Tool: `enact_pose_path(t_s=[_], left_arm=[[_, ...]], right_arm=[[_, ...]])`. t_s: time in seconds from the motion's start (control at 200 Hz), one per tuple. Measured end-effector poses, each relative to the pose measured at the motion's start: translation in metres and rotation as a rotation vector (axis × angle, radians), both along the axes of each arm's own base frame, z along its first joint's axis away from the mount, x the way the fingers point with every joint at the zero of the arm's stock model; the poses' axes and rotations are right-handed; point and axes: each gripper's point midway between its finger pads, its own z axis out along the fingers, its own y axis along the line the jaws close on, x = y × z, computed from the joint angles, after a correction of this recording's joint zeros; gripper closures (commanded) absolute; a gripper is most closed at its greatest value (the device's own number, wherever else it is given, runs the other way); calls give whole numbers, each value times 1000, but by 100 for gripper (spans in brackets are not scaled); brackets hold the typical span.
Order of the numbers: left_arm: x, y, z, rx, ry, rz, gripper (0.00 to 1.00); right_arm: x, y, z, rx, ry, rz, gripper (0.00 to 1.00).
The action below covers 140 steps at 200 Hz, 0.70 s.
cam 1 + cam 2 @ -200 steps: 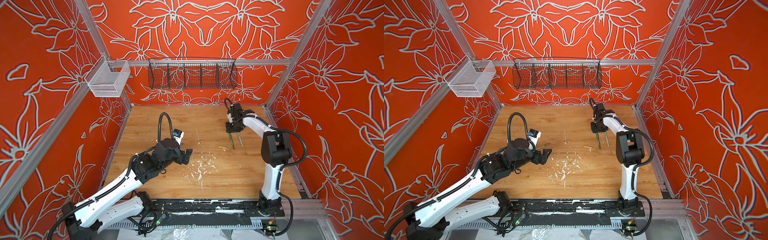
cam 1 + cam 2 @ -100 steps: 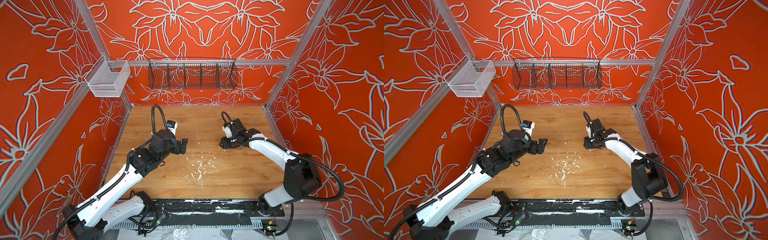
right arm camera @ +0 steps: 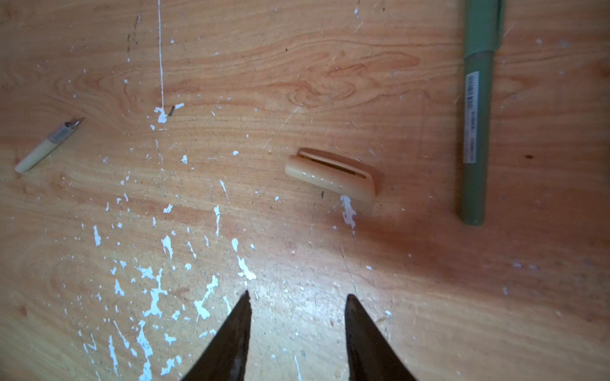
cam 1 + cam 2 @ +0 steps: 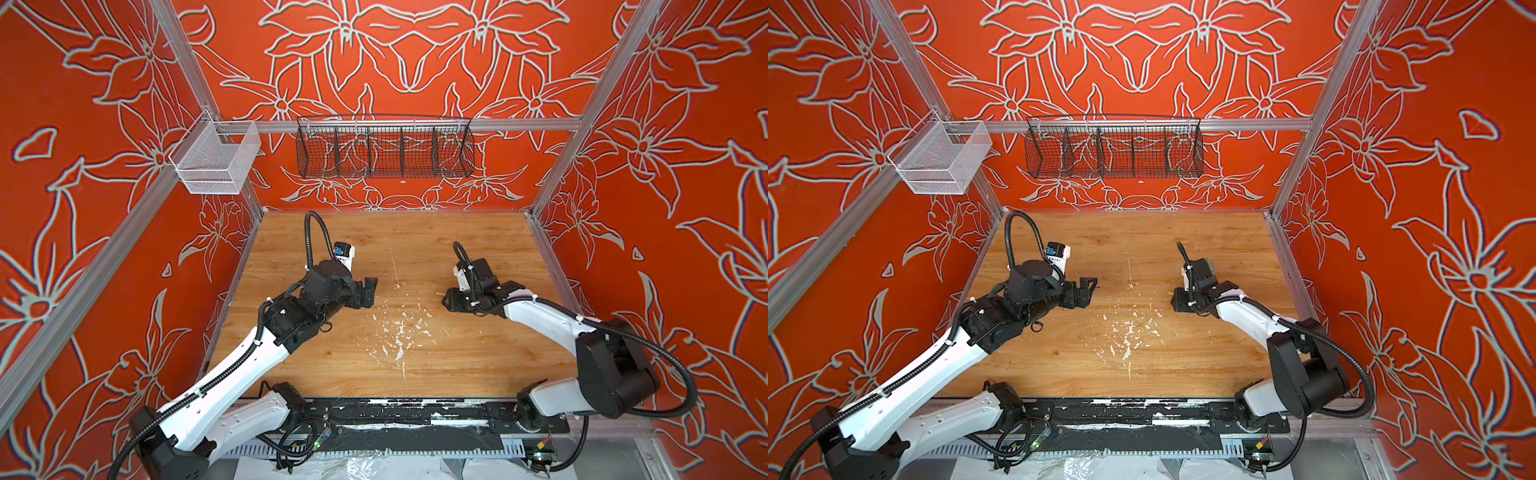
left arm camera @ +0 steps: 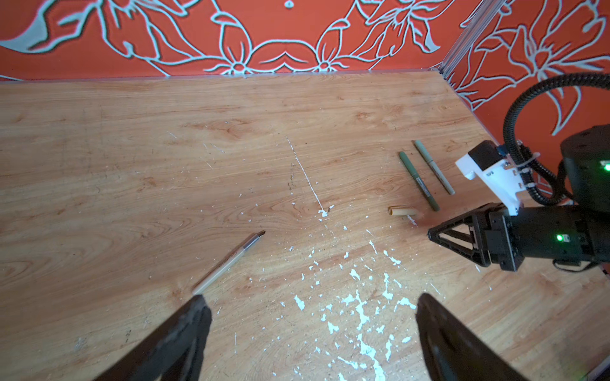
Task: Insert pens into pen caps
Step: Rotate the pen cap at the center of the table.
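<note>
We see the tan pen [image 5: 227, 262] lying flat and uncapped, a slim cream-tan stick that ends in a grey sleeve and a dark narrow tip. It lies on the left arm's side of the white paint flecks [image 5: 356, 297] that speckle the middle of the desk [image 5: 132, 148]. The tan cap [image 3: 330, 176] is a short stubby tube with a clip along its length and a row of tiny pale dots. It lies on its side just off the flecks on the right arm's side, with one stray fleck right at its end. Farther from the flecks than the cap, the dark green pen [image 5: 418, 180] and the pale mint pen [image 5: 434, 166] lie side by side, nearly parallel and not touching. The dark green one carries a printed label strip and a wider sleeve over one end. The left pincer [image 5: 311, 297] hangs over the flecks with its fingers spread wide and nothing between them. The tan pen's blunt end lies just beside one finger, and we cannot tell whether they touch. The right pincer [image 3: 298, 295] is partly open and empty, its tips over the flecks' edge just short of the tan cap. From the flecks, a broad run of wood crossed by a thin white scratch [image 5: 303, 171] reaches the flowered back wall [image 5: 264, 33]. Beyond the green pens, a narrower strip of wood leads to the desk's edge.
</note>
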Motion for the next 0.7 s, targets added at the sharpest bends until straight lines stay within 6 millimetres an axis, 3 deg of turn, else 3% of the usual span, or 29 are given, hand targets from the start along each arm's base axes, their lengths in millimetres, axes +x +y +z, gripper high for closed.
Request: enact_pose_path(t_s=[0.455, 0.701], left_arm=[[-7, 13, 1, -5, -19, 44, 3], [-6, 12, 2, -12, -27, 42, 3]], right_arm=[[8, -5, -1, 20, -11, -30, 52], [9, -4, -14, 15, 14, -35, 51]])
